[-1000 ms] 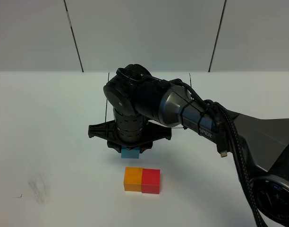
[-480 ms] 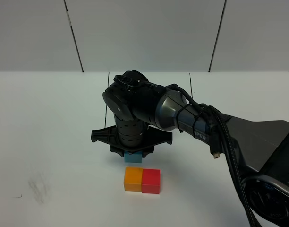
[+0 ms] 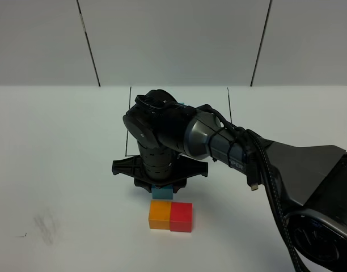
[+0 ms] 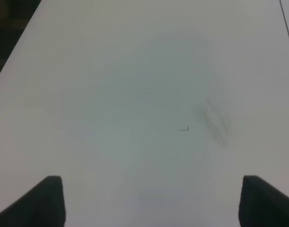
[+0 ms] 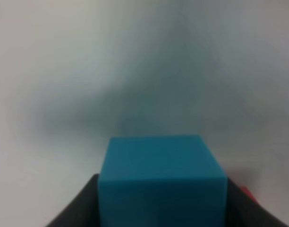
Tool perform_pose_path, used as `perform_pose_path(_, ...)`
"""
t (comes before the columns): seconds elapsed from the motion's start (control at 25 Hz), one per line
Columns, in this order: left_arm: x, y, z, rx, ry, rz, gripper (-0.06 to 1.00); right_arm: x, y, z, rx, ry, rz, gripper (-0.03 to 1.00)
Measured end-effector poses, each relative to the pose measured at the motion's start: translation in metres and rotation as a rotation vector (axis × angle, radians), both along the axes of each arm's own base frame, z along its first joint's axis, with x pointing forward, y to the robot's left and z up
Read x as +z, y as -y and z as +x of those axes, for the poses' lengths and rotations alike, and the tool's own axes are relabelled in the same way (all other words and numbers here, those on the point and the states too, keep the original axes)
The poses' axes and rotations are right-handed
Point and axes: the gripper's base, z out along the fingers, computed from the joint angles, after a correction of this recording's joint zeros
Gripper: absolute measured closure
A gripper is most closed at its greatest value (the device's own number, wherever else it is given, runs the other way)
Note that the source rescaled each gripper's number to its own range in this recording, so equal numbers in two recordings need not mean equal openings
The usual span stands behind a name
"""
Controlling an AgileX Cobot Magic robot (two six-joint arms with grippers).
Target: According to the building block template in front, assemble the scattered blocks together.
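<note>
Blue cube clamped in right jaws, centre frame, just behind orange cube; next: seat flush; left jaws parted, empty.

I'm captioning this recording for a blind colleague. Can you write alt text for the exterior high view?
A black robot arm reaches in from the right over a white table, its right claw holding a light blue cube just behind an orange cube and a red cube that sit joined side by side. A grey panelled wall stands behind.
</note>
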Motion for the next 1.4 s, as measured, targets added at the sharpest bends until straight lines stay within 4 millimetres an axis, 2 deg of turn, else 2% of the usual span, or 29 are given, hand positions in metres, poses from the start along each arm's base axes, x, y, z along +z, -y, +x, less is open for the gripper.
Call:
perform_pose_path(0.88,0.000,0.000,0.000,0.002,-0.001,0.006,0.32,-0.034,-0.005,-0.003,0.002,-0.087,-0.007,0.97)
perform_pose_path(1.4,0.000,0.000,0.000,0.002,-0.001,0.006,0.32,-0.039,-0.006,-0.003,0.019,-0.095,-0.006,0.97)
